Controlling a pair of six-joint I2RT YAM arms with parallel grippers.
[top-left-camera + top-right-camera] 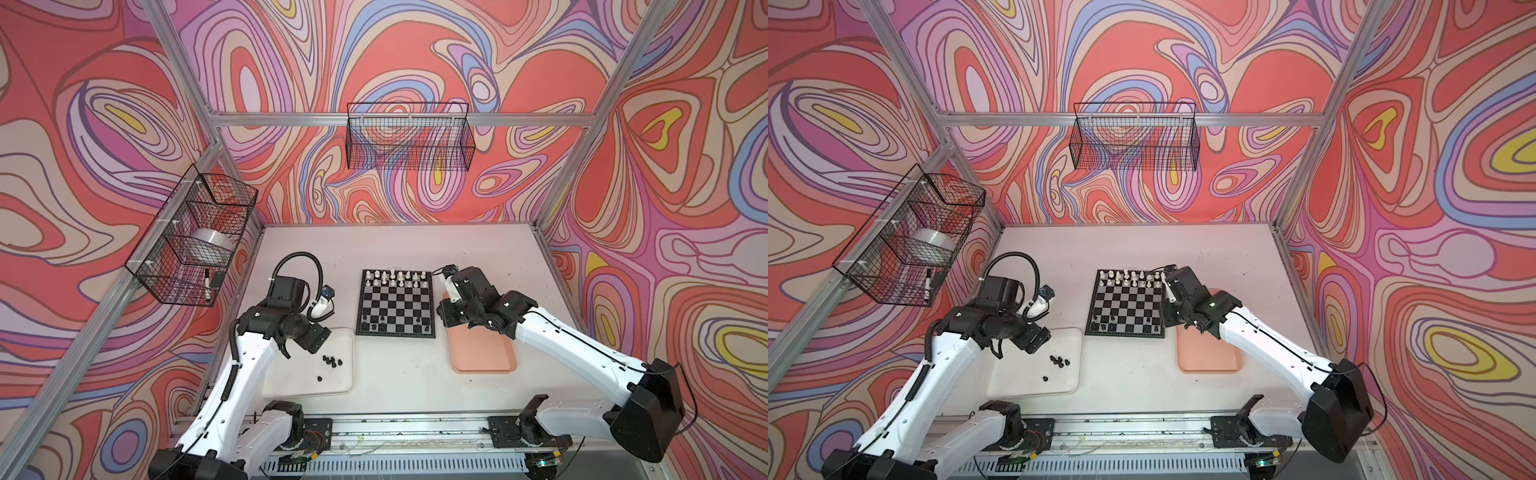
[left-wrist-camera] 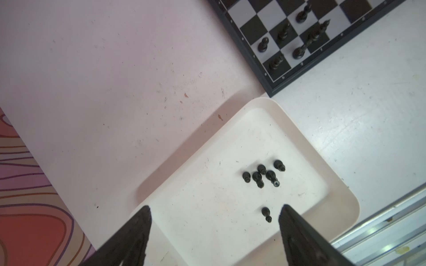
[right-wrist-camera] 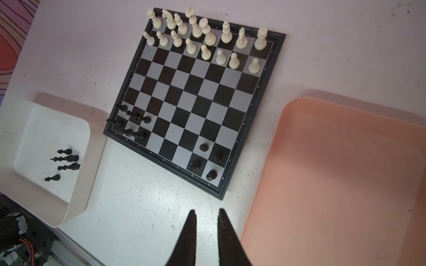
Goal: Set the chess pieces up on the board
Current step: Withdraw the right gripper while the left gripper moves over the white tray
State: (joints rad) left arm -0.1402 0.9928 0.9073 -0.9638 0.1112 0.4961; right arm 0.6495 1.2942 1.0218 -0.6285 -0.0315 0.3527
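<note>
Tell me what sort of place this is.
Likely a robotics lab test cell: a silver aluminium frame holds swirl-printed wall panels, two white-and-black robot arms sit on a metal rail, and black wire baskets hang from the frame.

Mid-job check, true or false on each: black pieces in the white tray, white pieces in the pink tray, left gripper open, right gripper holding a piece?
1. The white tray holds black pieces. True.
2. The pink tray holds white pieces. False: none show there; they stand on the board.
3. The left gripper is open above the white tray. True.
4. The right gripper holds a piece. False: it is slightly open and empty, over the table.
</note>
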